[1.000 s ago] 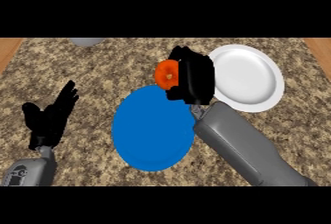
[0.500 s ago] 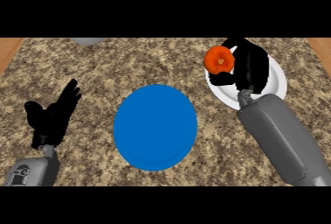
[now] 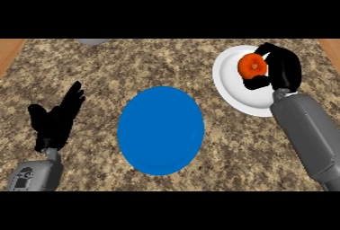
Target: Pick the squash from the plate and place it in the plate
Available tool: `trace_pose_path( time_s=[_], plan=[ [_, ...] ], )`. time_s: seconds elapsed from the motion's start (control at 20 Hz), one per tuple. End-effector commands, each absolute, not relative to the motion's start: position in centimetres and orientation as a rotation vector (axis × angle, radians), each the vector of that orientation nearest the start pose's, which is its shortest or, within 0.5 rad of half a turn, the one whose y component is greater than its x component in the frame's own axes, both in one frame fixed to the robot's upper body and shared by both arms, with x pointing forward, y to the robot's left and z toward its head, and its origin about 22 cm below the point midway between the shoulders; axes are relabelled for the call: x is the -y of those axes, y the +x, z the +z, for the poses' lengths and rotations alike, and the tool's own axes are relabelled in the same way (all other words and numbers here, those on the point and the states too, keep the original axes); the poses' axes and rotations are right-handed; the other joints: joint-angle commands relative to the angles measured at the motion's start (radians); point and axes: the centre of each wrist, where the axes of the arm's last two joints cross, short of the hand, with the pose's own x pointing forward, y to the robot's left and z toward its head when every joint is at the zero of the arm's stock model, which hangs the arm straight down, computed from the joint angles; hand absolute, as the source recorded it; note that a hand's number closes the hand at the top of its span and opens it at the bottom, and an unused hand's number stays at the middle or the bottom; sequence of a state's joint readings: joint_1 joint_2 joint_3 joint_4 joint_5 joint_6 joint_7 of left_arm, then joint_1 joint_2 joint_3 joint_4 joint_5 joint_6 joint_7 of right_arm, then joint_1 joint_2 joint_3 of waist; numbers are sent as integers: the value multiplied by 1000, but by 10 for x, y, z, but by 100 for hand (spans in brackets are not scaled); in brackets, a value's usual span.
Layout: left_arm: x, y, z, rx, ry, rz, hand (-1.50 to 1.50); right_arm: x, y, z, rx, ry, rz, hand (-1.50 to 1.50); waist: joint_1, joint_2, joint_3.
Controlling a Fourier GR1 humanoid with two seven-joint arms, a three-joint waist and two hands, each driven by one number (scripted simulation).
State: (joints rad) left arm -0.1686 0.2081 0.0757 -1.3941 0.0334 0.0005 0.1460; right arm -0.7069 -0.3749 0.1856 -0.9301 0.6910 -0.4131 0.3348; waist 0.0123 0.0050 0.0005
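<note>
Orange squash (image 3: 253, 65) upper right, in the black right hand (image 3: 282, 67), over a white plate (image 3: 232, 87). Solid blue plate (image 3: 161, 130) centre frame; counter (image 3: 133, 63) is speckled brown-beige granite. Black left hand (image 3: 56, 119) at left, both forearms grey.

A kitchen: speckled granite counter (image 3: 133, 63) with a blue plate (image 3: 161, 130) and white plate (image 3: 229, 85).

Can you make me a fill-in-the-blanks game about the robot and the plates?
1. The right hand curls round an orange ____.
2. The squash is over the ____ plate.
3. The bare plate in the middle is ____.
4. The open left hand holds ____.

Missing words: squash, white, blue, nothing
</note>
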Motion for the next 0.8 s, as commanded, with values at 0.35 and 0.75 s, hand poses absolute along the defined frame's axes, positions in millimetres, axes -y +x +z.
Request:
trace_pose_path(
  time_s=[0.35, 0.75],
  plan=[
    [-281, 282, 19, 1414, 170, -110, 0, 298, 413, 61, 1473, -879, 573, -150, 11, 1, 1],
    [-282, 290, 12, 1391, 175, -74, 0, 262, 412, 84, 1922, -656, 385, -150, -17, -7, 1]
  ],
)
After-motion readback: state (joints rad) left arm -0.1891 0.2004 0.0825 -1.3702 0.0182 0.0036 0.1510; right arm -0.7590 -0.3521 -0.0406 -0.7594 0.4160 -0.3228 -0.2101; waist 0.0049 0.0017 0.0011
